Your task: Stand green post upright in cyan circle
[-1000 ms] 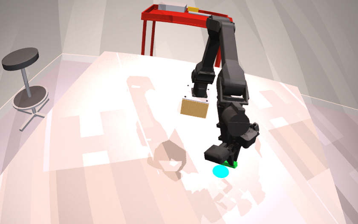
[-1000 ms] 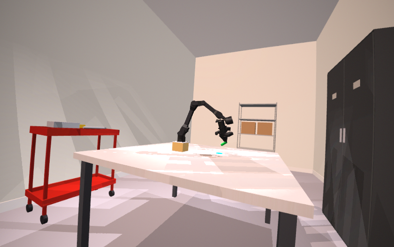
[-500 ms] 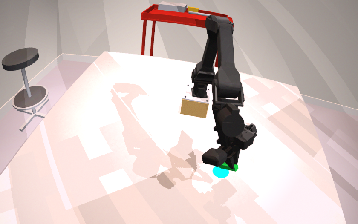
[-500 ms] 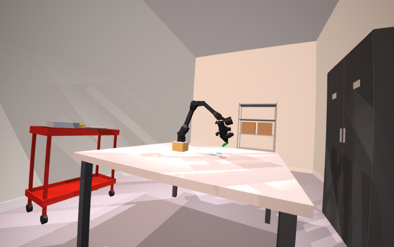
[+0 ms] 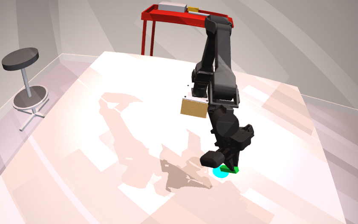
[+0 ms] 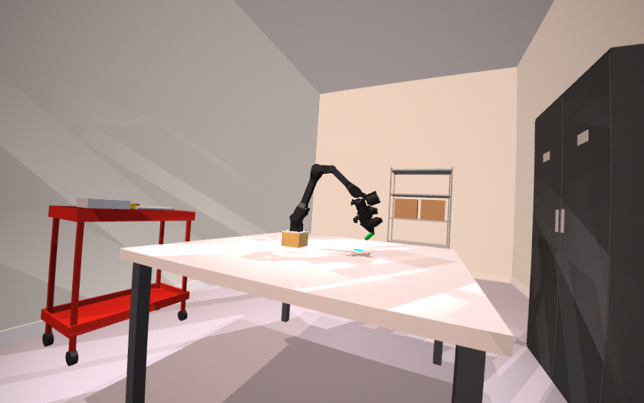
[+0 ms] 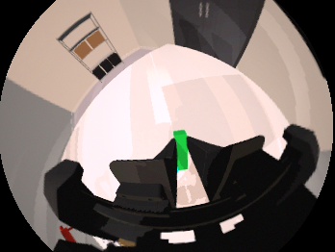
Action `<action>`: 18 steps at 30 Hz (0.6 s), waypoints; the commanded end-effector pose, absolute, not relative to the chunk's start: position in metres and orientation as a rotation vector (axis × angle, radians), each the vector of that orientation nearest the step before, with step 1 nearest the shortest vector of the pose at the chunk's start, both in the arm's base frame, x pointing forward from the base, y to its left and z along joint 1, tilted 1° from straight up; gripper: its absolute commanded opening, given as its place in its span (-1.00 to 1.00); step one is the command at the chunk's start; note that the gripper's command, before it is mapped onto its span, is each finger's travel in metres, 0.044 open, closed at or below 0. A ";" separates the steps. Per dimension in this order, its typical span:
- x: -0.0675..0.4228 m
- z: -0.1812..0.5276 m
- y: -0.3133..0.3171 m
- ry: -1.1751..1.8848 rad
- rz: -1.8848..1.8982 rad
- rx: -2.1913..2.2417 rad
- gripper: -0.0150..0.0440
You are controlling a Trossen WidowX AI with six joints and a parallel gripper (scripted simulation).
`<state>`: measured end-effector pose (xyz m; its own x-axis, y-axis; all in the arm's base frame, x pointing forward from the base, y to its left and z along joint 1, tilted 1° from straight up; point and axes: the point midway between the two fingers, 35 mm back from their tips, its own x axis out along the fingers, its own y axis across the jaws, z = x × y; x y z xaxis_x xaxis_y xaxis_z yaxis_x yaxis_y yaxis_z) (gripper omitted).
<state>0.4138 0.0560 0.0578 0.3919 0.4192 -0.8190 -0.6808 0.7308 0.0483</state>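
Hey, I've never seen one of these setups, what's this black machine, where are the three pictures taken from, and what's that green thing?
The black machine is a robot arm bolted to a tan box on a pale table. At its end is a gripper, two fingers that pinch like tongs.

One picture looks down from above, one looks across the room from the side, and the round one comes from a camera on the wrist, looking out past the fingers.

The green thing is a small post. The gripper is shut on it and holds it in the air, tilted, as the side view shows. On the table below lies a cyan circle, where the post should stand.

Around the table are a red cart, a stool, shelves and a dark cabinet.
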 end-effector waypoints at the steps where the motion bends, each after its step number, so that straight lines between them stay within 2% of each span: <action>1: 0.413 0.055 0.056 0.915 0.716 -0.295 -0.42; 18: 0.418 0.054 0.054 0.827 0.724 -0.238 -0.42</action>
<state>0.4195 0.0538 0.0562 0.4517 0.4790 -0.7527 -0.6723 0.7374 0.0657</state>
